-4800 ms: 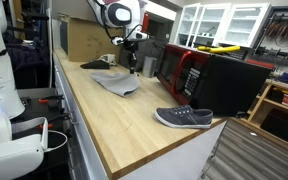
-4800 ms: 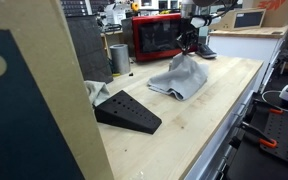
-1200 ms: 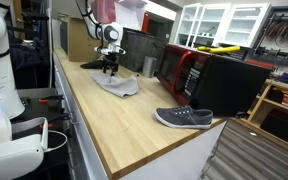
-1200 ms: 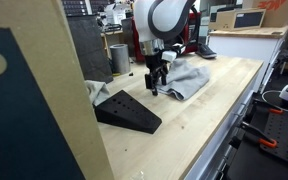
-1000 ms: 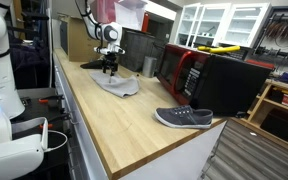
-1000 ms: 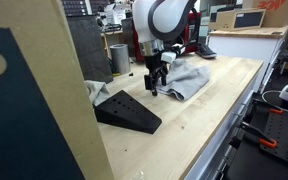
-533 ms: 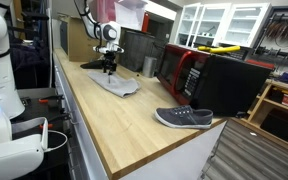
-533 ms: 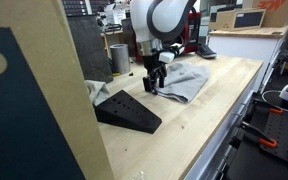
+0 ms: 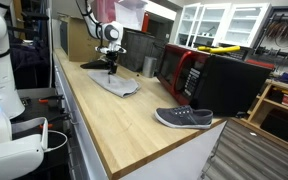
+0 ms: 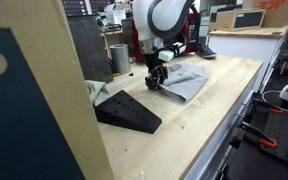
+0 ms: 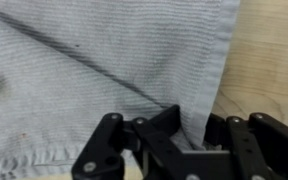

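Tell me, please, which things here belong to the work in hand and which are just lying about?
In hand:
- gripper, pinched on a fold of the cloth
- grey cloth, lying on the wooden table

Lying about:
- grey shoe
- black wedge
- red microwave
- metal cup

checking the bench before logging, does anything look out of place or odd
A grey shoe lies alone on the wooden workbench near its end, an odd thing for a work surface. The grey cloth lies rumpled rather than flat, its edge pinched in the fingers.
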Tool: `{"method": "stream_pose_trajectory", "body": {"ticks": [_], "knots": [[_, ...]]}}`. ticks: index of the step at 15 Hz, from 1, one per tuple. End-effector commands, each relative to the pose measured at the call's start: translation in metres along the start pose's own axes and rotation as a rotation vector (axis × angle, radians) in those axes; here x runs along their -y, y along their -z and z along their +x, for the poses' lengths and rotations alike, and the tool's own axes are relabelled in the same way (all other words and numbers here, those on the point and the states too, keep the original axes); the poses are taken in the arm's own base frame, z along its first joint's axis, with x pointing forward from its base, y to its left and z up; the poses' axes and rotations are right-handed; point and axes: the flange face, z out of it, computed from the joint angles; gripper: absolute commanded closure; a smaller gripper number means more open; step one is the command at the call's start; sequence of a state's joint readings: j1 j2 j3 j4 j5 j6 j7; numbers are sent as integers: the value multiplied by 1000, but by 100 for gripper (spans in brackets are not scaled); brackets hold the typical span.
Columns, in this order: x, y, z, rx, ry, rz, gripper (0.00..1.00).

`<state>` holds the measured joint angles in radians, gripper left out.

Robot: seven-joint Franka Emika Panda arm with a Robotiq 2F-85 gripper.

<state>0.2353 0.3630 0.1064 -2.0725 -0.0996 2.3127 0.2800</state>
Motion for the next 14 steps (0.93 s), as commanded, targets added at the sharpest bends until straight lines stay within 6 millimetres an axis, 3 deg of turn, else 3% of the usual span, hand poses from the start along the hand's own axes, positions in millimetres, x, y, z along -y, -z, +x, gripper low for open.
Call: {"method": "stream_pose_trajectory", "body": {"ticks": [1,6,14], "knots": [[-14,27,-4,1,-41,82,98],[-50,63,-9,-3,-94,253,100],[-127,95,-28,56,-124,464,100]]}}
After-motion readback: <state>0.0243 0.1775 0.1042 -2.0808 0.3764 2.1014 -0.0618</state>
